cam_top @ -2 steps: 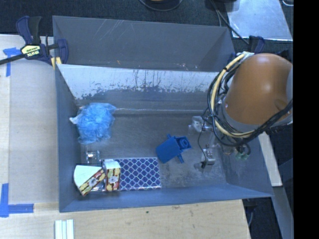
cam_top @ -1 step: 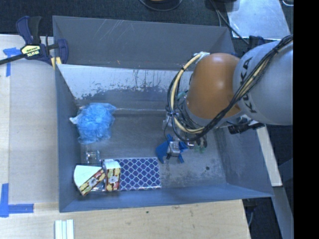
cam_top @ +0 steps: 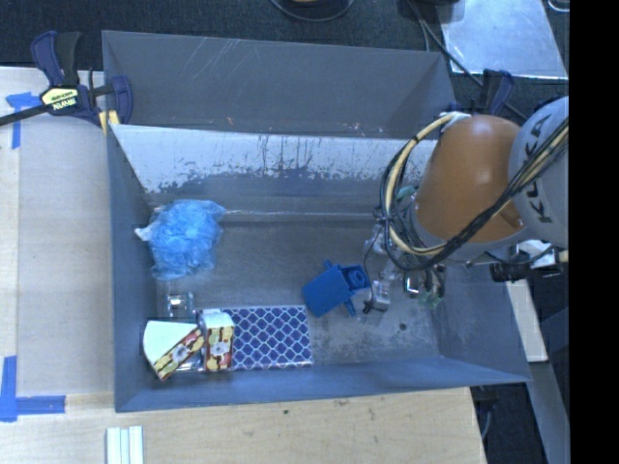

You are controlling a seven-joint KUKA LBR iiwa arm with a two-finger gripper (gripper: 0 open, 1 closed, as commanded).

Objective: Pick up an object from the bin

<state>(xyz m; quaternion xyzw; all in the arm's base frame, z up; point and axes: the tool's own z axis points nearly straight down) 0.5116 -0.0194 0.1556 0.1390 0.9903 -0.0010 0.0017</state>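
My gripper [cam_top: 375, 300] hangs low over the bin floor at the right, under the orange wrist cover. Its fingertips sit just right of a small blue blocky object [cam_top: 332, 289], close to or touching its right end. Nothing shows between the fingers, and whether they are apart or together is hidden.
A light-blue crumpled puff [cam_top: 184, 237] lies at the left by the back wall. Along the front wall lie a blue-and-white patterned flat pack [cam_top: 273, 336], a yellow-red-white wrapped item [cam_top: 184, 344] and a small clear piece [cam_top: 178, 304]. The arm with its cables comes in from the right.
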